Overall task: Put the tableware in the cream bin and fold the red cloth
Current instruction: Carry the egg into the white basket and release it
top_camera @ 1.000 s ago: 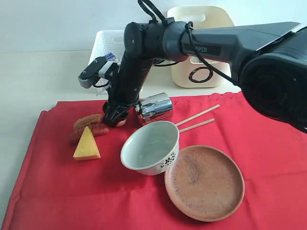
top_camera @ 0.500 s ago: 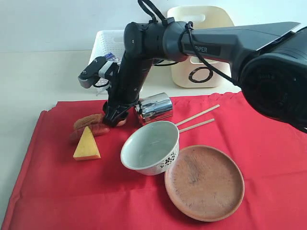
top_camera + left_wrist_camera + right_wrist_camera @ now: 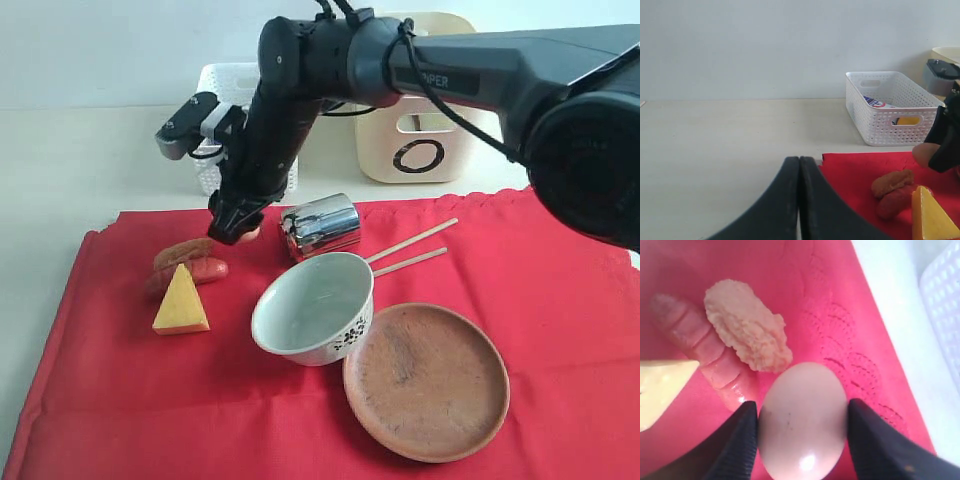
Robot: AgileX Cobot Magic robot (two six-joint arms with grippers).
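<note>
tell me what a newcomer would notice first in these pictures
First, the big black arm reaching across from the right, its right gripper closed on an egg beside the sausage. Under everything lies the bright red cloth, with the bowl, brown plate and a steel cup lying on its side.

You have the red cloth (image 3: 120, 400) spread open and unfolded on the table, lightly wrinkled, its far edge scalloped. Near that far edge the shiny steel cup (image 3: 322, 226) lies on its side. Towards the cloth's middle the pale bowl (image 3: 315, 310) lies tipped and empty, dark flower print on its near side. The brown clay plate (image 3: 427, 380) sits flat near the cloth's front edge, its rim against the bowl. Two wooden chopsticks (image 3: 411, 241) lie almost parallel, slanting away from the bowl's far rim. The cream bin (image 3: 455, 150) stands upright on the table beyond the cloth's far edge, black ring showing.
</note>
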